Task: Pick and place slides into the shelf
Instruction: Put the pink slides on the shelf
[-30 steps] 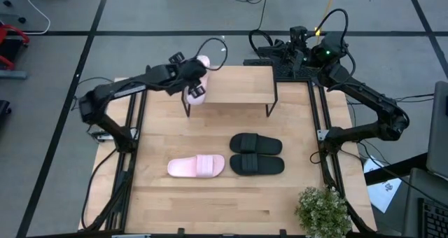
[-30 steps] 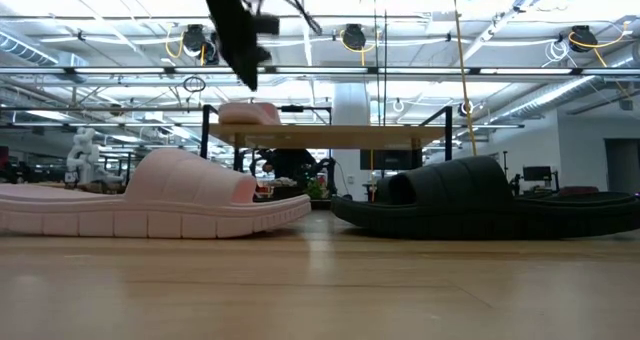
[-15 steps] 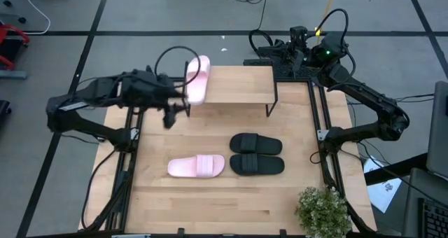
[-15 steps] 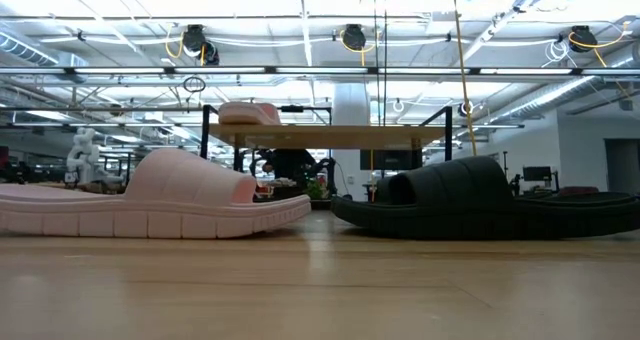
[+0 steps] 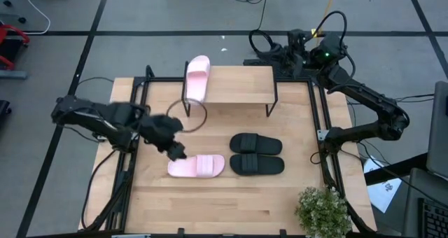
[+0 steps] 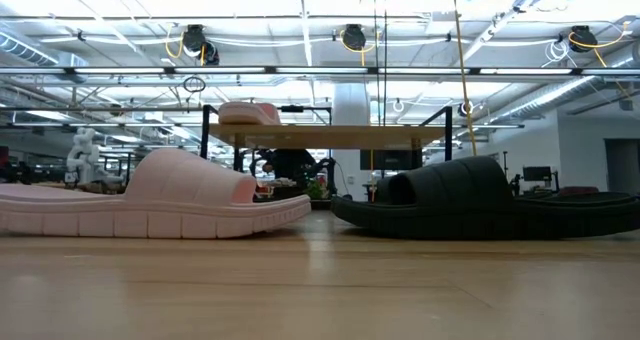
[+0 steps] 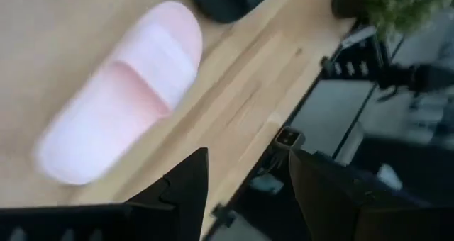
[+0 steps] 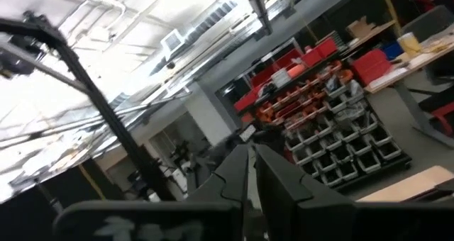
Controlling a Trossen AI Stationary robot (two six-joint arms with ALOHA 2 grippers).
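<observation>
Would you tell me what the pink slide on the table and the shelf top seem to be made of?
The pale pink slide sandal looks like matte moulded foam or rubber, with a ribbed sole edge. The shelf's light rectangular top appears to be wood with faint grain, on thin black legs, probably metal.

You see two matte black jointed arms with black cables looping off their links; a green light glows on the upper-right arm's base, and each wrist carries two flat, angular black fingers.
</observation>
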